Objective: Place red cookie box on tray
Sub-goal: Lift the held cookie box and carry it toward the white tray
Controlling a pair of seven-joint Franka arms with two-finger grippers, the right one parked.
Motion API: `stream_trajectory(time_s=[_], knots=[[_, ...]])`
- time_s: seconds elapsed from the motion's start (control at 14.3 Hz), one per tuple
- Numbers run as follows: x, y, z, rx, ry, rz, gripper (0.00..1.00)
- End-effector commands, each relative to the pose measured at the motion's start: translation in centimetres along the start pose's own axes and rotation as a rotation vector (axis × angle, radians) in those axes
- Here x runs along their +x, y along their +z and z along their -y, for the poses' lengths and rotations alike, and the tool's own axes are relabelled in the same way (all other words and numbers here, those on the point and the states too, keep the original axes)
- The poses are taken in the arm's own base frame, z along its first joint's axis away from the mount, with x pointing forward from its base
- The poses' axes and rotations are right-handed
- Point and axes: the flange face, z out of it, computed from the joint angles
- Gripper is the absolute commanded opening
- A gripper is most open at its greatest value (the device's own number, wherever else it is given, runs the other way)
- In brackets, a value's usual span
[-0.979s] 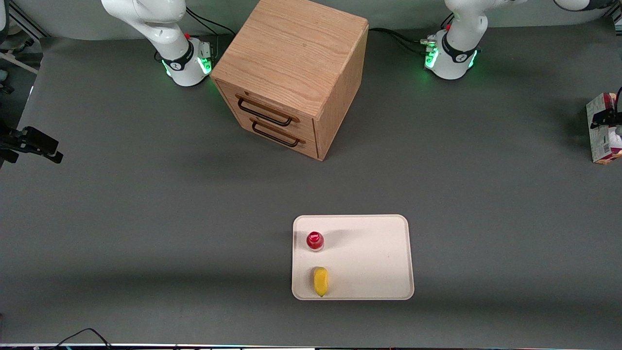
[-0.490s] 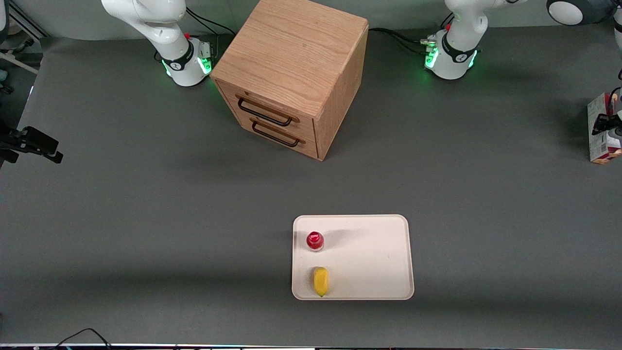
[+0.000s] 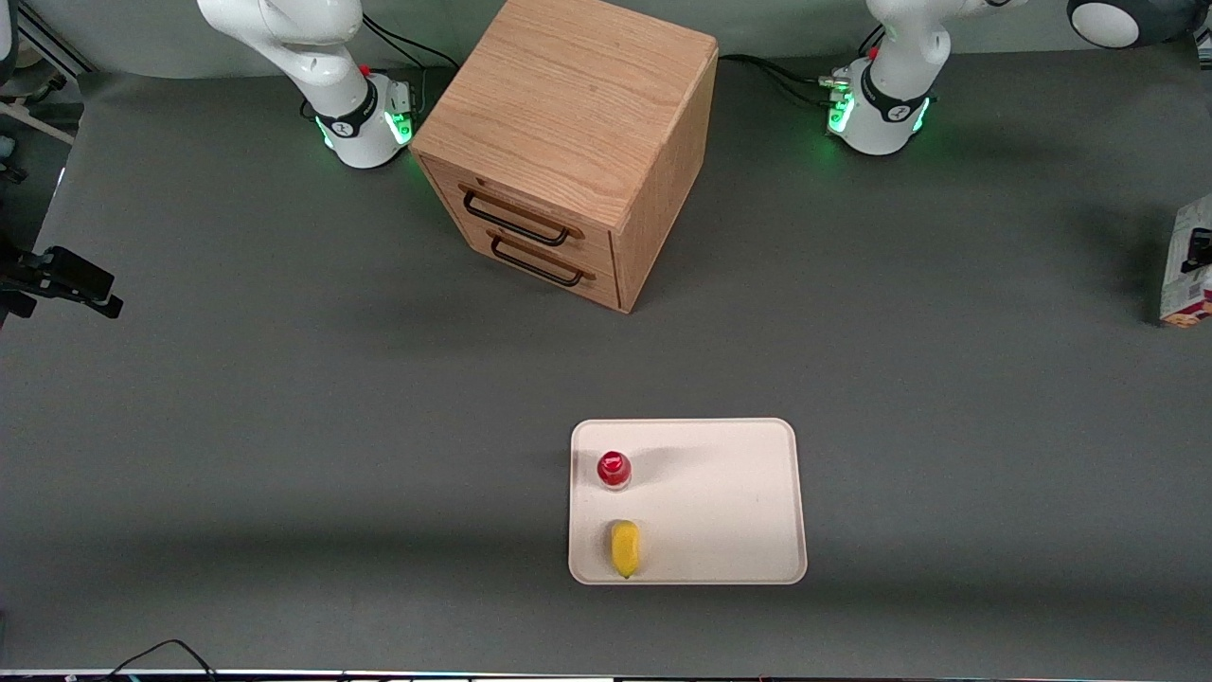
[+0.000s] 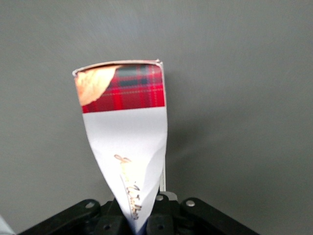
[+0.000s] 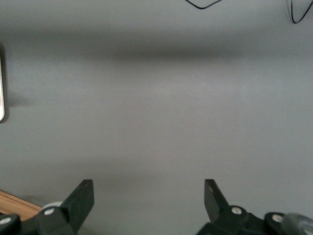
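Note:
The red cookie box [image 3: 1189,270] is at the working arm's end of the table, cut off by the edge of the front view. Its white printed side and tan end show there. My gripper [image 3: 1203,248] shows as a dark piece against the box. In the left wrist view my gripper [image 4: 142,215] is shut on the box [image 4: 124,127], whose red tartan end points away toward the grey table. The cream tray [image 3: 739,502] lies near the front camera, far from the box.
On the tray stand a small red-capped bottle [image 3: 614,468] and a yellow lemon-like object [image 3: 624,547], both along the tray's edge toward the parked arm. A wooden drawer cabinet [image 3: 568,142] sits between the two arm bases, farther from the camera than the tray.
The box and my gripper have slid farther out toward the working arm's end, so less of the box shows in the front view. The tray's contents have not moved.

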Motion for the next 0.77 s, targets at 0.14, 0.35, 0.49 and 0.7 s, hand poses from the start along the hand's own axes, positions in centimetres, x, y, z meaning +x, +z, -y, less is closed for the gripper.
stream_trajectory(time_s=[0.14,0.35,0.49,0.7], knots=[[4.0,-10.1,2.1,-0.064,-0.065,0.001,0.00],[7.2,-17.9,1.5,-0.085,-0.171,0.029,0.00],[10.3,-23.1,-0.1,-0.085,-0.215,0.038,0.00],[16.1,-29.6,-4.3,-0.109,-0.286,0.082,0.00]])
